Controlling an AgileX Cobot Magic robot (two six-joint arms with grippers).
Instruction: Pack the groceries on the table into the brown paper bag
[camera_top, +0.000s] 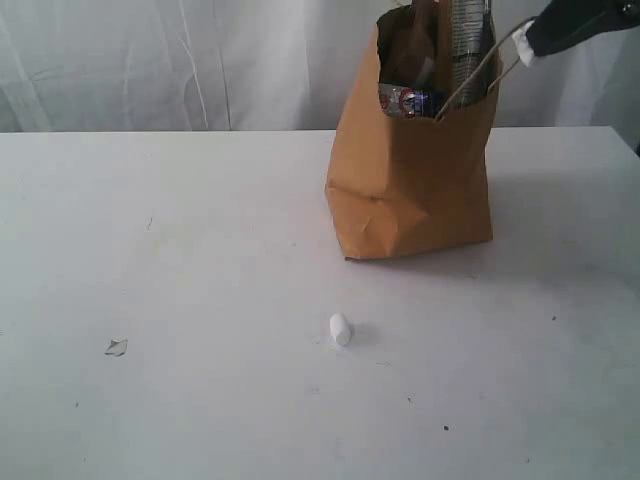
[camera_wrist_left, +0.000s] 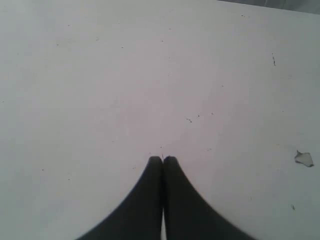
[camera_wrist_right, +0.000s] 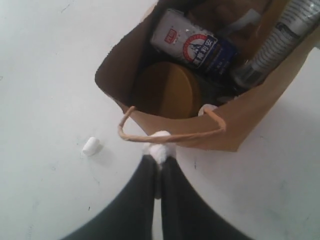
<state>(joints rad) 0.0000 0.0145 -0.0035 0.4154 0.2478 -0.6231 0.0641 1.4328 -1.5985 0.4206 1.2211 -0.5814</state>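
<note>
The bag (camera_top: 410, 190) stands back right on the table (camera_top: 200, 250), holding jar (camera_wrist_right: 167, 90), carton (camera_wrist_right: 192, 47) and packet (camera_wrist_right: 280, 40); a cylinder (camera_top: 341, 329) lies before it, a scrap (camera_top: 116, 347) far left.

White bench (camera_top: 200, 220), speckled and scuffed, and the brown paper bag (camera_top: 410, 190) stands upright on it. Near the bag's front a small white cylinder (camera_top: 341, 329) lies on its side. Well apart from the bag, front-left, sits a pale scrap (camera_top: 116, 347).

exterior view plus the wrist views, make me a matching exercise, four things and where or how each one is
Things:
1 paper bag
2 white pellet
3 left pincer
4 right pincer

States:
a shut on a small white thing
b lying loose on the table
c upright, groceries inside
d shut, holding nothing

Pairs: 1-c, 2-b, 3-d, 4-a
</note>
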